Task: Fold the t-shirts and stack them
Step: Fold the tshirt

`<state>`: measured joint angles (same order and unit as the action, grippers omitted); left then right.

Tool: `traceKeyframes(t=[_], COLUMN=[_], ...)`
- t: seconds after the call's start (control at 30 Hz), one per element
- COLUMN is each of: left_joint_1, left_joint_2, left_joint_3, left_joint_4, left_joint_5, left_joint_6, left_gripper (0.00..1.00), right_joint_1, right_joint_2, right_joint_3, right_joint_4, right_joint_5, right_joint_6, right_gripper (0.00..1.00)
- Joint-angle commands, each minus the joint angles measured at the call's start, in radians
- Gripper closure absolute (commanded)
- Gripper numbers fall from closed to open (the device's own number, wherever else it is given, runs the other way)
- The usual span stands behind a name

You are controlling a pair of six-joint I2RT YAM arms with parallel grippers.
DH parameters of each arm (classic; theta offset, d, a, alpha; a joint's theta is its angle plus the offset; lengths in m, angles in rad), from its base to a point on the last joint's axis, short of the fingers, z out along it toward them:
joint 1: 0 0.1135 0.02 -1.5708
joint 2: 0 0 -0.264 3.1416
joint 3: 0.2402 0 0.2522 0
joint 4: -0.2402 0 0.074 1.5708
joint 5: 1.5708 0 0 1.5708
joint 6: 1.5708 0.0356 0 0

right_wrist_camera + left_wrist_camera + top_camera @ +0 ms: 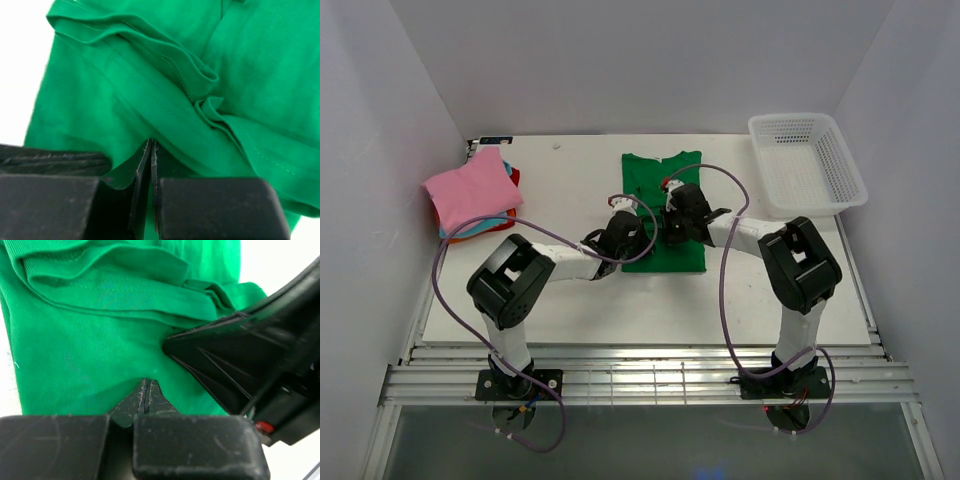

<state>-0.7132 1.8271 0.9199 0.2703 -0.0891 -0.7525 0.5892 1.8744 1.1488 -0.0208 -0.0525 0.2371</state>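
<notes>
Green shirt (663, 195) lay flat on the surface (570, 300) just left of the basket (844, 170), folded pile (470, 190) far left of the basket; left gripper (147, 386) & right gripper (151, 146) each had jaws pinched fully shut on a thin bit of its bunched cloth. Risk, imo: such thin grips could slip mid-fold, or the arms, close together, could bump & drag the shirt crooked.

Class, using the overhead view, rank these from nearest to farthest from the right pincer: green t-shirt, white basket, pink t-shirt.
1. green t-shirt, centre, pinched by the right pincer.
2. white basket, back right.
3. pink t-shirt, back left.
</notes>
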Motion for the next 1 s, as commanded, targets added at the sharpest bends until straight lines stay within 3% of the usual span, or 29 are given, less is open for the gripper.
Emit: traceKeyframes(t=[0.0,0.6,0.97], left_joint_1=[-0.009,-0.037,-0.037], left_joint_2=[0.008,0.008,-0.005], left_joint_3=[-0.019,-0.185,-0.208], left_joint_4=[0.015,0.043,0.044], left_joint_5=[0.005,-0.009,-0.014], left_joint_6=[-0.007,-0.056,-0.059], left_gripper=[1.00,1.00,1.00], right_joint_1=[-0.002,-0.003,-0.032], right_joint_2=[0.025,0.169,0.288], right_joint_3=[0.048,0.241,0.532], right_joint_4=[0.022,-0.045,-0.108], right_joint_5=[0.002,0.132,0.321], right_joint_6=[0.010,-0.048,-0.131], right_gripper=[0.92,0.92,0.92])
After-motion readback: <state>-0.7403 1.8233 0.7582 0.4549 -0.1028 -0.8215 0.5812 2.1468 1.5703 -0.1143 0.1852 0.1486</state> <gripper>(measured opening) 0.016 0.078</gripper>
